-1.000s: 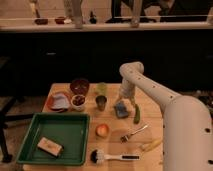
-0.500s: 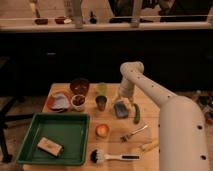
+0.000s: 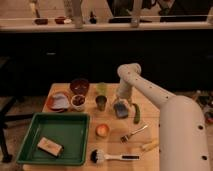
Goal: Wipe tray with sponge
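On your near left sits the green tray, with a tan block lying in it. Farther back you see a plate, a dark bowl and a small cup with something dark inside. In the middle, the sponge lies flat on the table, well apart from the tray. Your gripper hangs right over it with its fingers spread wide. You cannot tell if they touch it.

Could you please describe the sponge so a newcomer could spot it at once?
On the wooden table, look right of the green tray, past the small dark cup. The sponge lies just below the gripper: a flat blue-grey pad, unlike the curved green item beside it.
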{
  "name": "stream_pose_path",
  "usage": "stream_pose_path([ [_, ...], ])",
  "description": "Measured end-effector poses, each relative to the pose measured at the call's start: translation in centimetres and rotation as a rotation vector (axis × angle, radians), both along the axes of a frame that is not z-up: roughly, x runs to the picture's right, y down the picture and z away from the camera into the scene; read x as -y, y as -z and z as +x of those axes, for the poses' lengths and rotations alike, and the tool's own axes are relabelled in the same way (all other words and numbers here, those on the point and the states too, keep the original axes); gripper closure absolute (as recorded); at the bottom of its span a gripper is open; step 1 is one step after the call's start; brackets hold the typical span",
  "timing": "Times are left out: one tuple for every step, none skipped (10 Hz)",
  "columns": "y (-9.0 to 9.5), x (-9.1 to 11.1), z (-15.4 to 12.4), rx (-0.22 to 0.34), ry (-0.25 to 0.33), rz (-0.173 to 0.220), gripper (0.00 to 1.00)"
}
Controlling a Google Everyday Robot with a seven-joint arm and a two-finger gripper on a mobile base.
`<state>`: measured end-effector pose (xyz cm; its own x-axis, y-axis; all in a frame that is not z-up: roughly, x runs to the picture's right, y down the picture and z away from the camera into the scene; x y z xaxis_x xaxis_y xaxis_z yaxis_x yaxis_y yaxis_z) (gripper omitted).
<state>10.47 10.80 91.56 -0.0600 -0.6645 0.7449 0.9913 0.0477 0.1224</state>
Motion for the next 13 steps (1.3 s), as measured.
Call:
stream_pose_path([
  [-0.1,-0.2,-0.2,-0.003,0.023,0.013,0.20],
  [-0.1,-0.4,-0.4,-0.007,0.048,0.023,0.20],
  [-0.2,-0.5,-0.6,-0.007,0.061,0.027,0.20],
  [-0.3,-0.6,-0.5,-0.008,0.070,0.027,0.20],
  [-0.3,-0.6,-0.4,-0.008,0.074,0.023,0.20],
  [-0.4,-0.5,-0.3,-0.008,0.072,0.021,0.20],
  [-0.6,-0.4,0.0,-0.009,0.067,0.014,0.20],
  [-0.8,-0.3,0.4,-0.012,0.062,0.006,0.20],
  [-1.0,-0.3,0.5,-0.013,0.059,0.000,0.20],
  [-1.1,-0.3,0.6,-0.015,0.056,-0.007,0.20],
  [-1.3,-0.4,0.8,-0.019,0.052,-0.016,0.20],
  [-1.5,-0.6,1.1,-0.024,0.049,-0.025,0.20],
  [-1.6,-0.9,1.2,-0.028,0.050,-0.034,0.20],
])
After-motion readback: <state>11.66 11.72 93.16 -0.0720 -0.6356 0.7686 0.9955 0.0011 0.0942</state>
